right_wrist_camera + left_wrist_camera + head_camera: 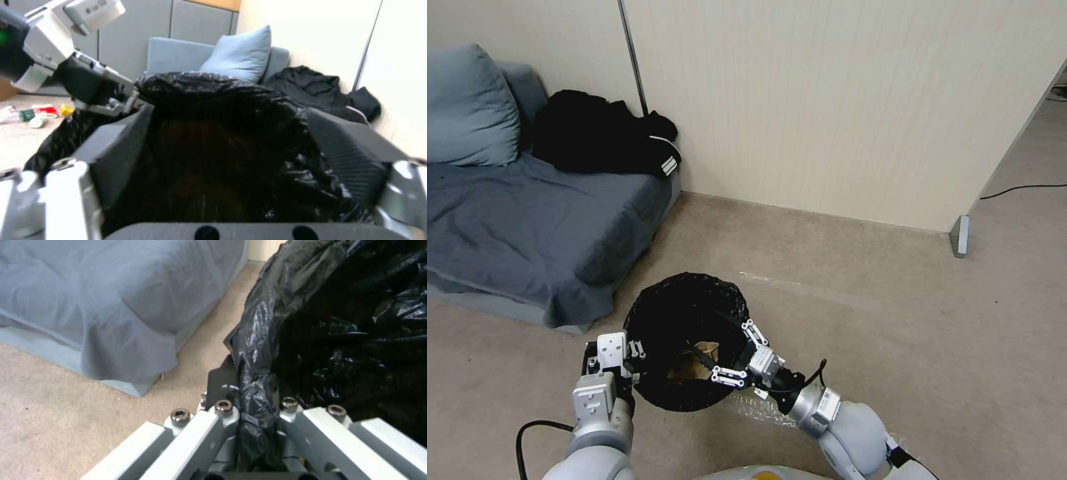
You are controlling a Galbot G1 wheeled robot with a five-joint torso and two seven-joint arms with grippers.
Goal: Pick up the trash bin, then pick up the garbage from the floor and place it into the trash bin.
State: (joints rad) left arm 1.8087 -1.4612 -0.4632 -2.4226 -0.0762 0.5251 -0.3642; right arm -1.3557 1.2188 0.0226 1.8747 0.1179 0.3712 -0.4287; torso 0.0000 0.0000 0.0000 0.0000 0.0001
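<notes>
trash bin: held above the carpet, beside the sofa | left gripper: clamped on its bagged rim | right gripper: spread wide over the mouth, holding nothing | inside: tan paper bag, half hidden | bin's white wall: hidden by the black liner

Off to the outer side of my left end effector I see a sofa draped in a grey-blue cover, its hanging edge near the end effector. A blue cushion leans at the sofa's far end, well apart from the end effector, and a black garment with white stripes lies heaped just beside it against the wall. Beyond both end effectors stands a pale panelled wall with a thin dark strip between its panels. Beige carpet spreads underneath. Far past my right end effector, a black cable trails across the floor.
</notes>
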